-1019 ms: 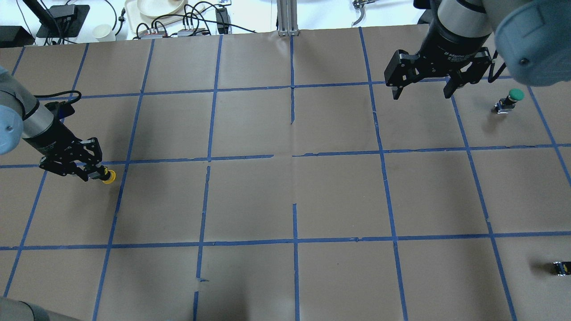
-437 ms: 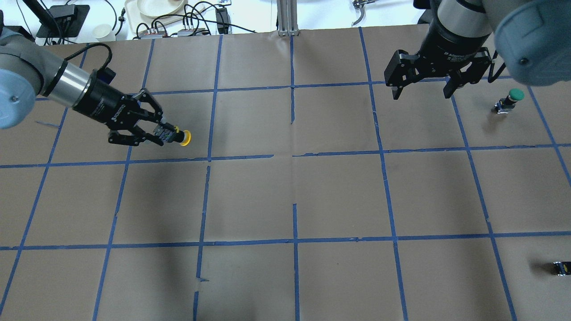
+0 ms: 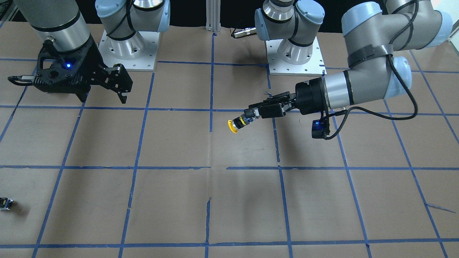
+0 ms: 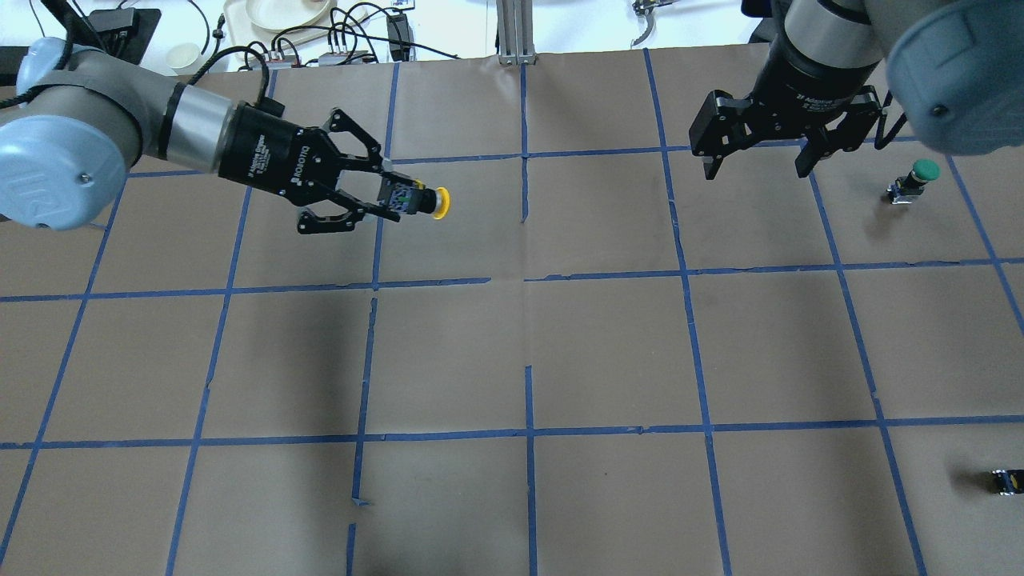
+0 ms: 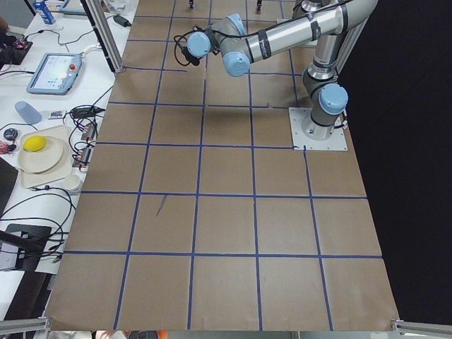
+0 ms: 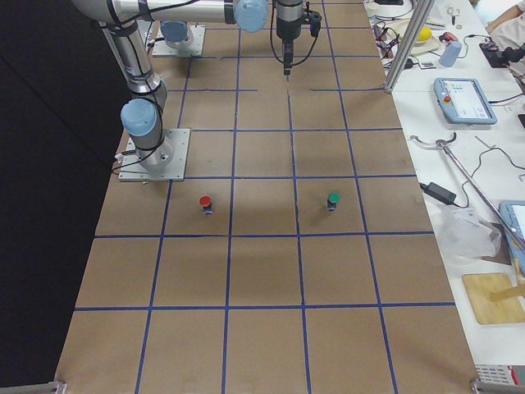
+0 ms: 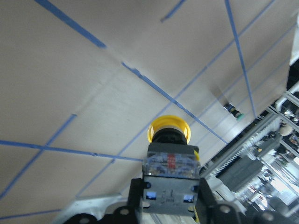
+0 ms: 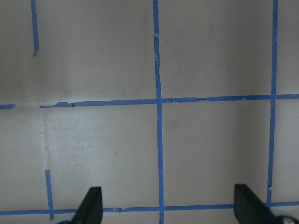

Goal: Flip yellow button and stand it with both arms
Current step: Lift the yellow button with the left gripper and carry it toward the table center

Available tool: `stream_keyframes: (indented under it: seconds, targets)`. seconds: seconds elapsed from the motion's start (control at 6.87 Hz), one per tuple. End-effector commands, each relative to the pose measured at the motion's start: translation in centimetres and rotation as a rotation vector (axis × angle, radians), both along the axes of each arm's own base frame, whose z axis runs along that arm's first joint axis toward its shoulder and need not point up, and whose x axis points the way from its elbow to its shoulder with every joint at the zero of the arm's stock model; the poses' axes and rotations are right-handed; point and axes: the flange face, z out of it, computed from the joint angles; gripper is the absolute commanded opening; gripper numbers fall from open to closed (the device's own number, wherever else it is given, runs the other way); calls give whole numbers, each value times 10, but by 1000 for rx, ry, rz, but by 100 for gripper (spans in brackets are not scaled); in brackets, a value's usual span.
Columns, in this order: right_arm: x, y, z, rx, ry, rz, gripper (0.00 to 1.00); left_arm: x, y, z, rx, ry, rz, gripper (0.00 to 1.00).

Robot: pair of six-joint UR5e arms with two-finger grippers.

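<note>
Brown paper covered the table [image 4: 608, 352], ruled into squares by blue tape. An aluminium post [image 4: 514, 32] stood at the middle of its far edge and serves as the landmark.

Left arm [image 4: 96, 136]: reached in from the robot's left of the post, forearm near level and pointed toward the post's line.

Right arm [image 4: 832, 40]: hung over the table, to the robot's right of the post, wrist pointing down.

Right gripper [image 4: 755, 170]: jaws spread wide, nothing between them, above the paper on the robot's side of the post.

Left gripper [image 4: 392, 198]: jaws closed on the blocky body of the yellow button [image 4: 424, 200]. The button was held off the table on its side. Its cap faced the robot's right, a little to the robot's left of the post and nearer the robot than it.

Green button [image 4: 916, 180]: upright on the paper, farther right of the post than the right gripper.

Red button [image 6: 205, 203]: upright, also right of the post, nearer the robot than the green one.

Tiny dark part [image 4: 1006, 481]: lay far right of the post, well toward the robot's side.
</note>
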Motion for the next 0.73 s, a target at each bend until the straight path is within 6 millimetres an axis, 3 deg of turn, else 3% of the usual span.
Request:
stream_keyframes:
  seconds: [0.0, 0.29, 0.58]
  targets:
    - [0, 0, 0, -1, 0, 0, 100, -38, 13, 18, 72, 207, 69, 3]
    - [-1, 0, 0, 1, 0, -2, 100, -64, 32, 32, 87, 287, 64, 3]
    - [1, 0, 1, -2, 0, 1, 100, -67, 31, 33, 88, 318, 71, 3]
